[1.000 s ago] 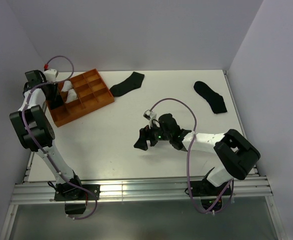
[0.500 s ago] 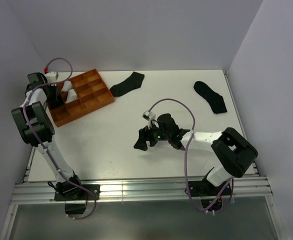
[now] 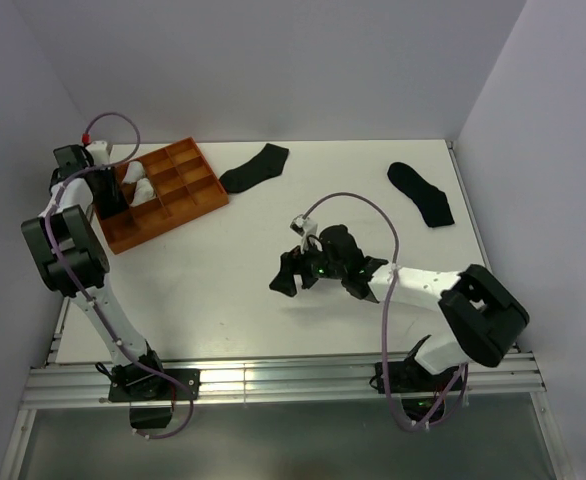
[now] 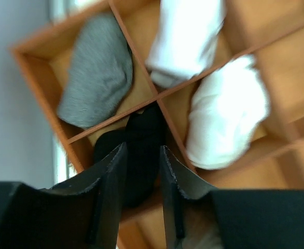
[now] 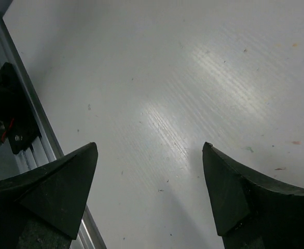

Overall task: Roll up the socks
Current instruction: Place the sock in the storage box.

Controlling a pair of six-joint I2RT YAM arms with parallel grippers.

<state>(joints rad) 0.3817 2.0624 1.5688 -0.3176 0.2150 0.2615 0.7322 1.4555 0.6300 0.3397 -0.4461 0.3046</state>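
An orange divided tray [image 3: 186, 196] sits at the table's back left. My left gripper [image 3: 108, 192] hovers over its left end. In the left wrist view a rolled black sock [image 4: 136, 140] lies in a compartment of the tray [image 4: 297, 67], and my left gripper [image 4: 141, 150] stands narrowly open just above it. A grey roll [image 4: 97, 70] and two white rolls [image 4: 185, 36] [image 4: 227, 111] fill neighbouring compartments. Two flat black socks [image 3: 255, 167] [image 3: 421, 192] lie on the table. My right gripper [image 3: 285, 275] [image 5: 149, 146] is wide open over bare table, holding nothing.
The white table [image 3: 213, 290] ends in a metal rail [image 3: 273, 380] at the near edge, which shows at the left in the right wrist view [image 5: 17, 119]. White walls close in the back and both sides. Both arms' cables loop above the table.
My right arm's elbow has swung out to the lower right while its gripper stays near the table's middle. My left gripper stays over the tray.
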